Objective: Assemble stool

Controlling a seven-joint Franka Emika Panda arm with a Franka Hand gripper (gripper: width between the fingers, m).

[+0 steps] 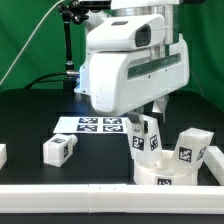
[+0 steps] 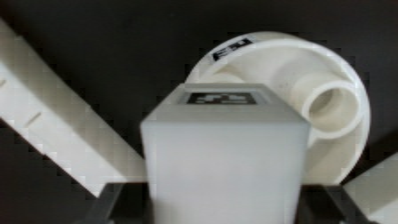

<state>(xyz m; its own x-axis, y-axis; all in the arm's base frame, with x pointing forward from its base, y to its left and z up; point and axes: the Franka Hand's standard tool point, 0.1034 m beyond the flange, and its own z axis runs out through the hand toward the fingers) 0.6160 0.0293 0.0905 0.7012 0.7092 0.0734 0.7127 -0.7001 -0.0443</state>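
**Held leg point(image 2: 222, 160) in fingers point(image 2: 121, 205), at seat point(image 2: 285, 65)**

Held leg filled the wrist view: a chunky white block clamped between the two dark fingers, which were drawn in narrow against its sides. A square tag showed on its far end face. In the exterior view the same held leg point(image 1: 143, 137) hung below the arm point(image 1: 130, 65), roughly upright, with its tags facing the camera.

Seat: a round white disc lay on the black counter point(image 2: 143, 40) just beyond the fingers, partly covered by the held leg. A round socket point(image 2: 333, 100) in the seat sat just beside the leg's far end, not under it. Contact between leg and seat could not be told from either view. The exterior view put the seat point(image 1: 168, 176) below the fingers and toward the exterior view's right of them.

Second leg point(image 1: 190, 148): tilted, just beside the seat, near the fingers on the exterior view's right. Whether it rested on the seat or on the counter could not be resolved.

Third leg point(image 1: 60, 149): lay on the counter well apart from the fingers, toward the exterior view's left.

Marker board point(image 1: 98, 124): flat on the counter, near the fingers, on the exterior view's left of them.

White bar point(image 1: 100, 193): ran along the counter's near edge, in front of the fingers. A bar point(image 2: 54, 110) also crossed the wrist view beside the held leg.
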